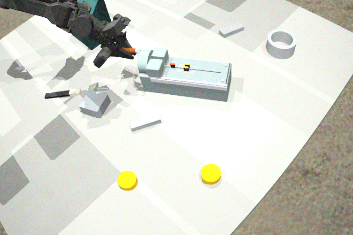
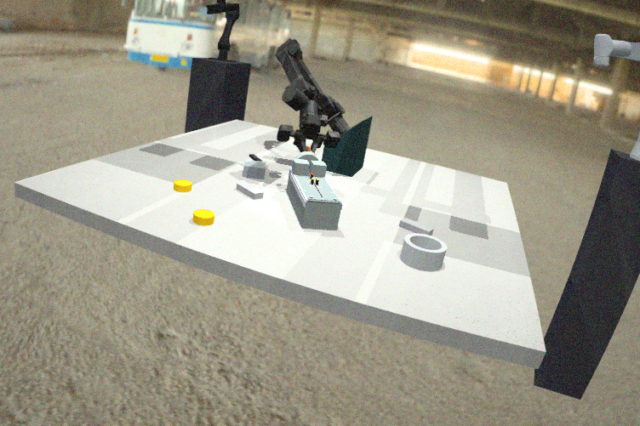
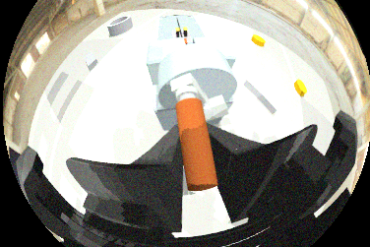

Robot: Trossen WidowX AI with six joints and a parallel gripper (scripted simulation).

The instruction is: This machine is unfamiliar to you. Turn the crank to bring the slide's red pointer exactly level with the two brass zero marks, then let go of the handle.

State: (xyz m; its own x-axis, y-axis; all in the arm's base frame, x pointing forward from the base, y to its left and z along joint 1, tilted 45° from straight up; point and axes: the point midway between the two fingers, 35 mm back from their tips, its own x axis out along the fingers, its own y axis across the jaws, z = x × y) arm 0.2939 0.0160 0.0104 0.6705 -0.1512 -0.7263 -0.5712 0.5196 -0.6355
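Clamped with the gripper [image 1: 133,52] [image 2: 308,148] [image 3: 196,137] on the orange handle [image 1: 129,50] [image 2: 308,150] [image 3: 198,147].
Seen toward the desk's [image 1: 176,198] [image 2: 279,289] [image 3: 108,117] near-right corner, exterior view: open-topped grey ring [image 1: 280,53] [image 2: 422,258] [image 3: 121,30].

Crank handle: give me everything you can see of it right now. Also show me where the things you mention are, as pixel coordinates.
The crank handle [image 1: 129,50] [image 3: 197,142] is a plain orange cylinder, smooth and apparently plastic, with a flat free end. Its other end meets a pale stub on the crank, at the rounded end of the machine [image 1: 185,84] [image 2: 317,212] [image 3: 197,73]. It lies between the fingers of the gripper [image 1: 131,53] [image 3: 198,158], which is closed on it from both sides, and points away from the machine's slotted top.
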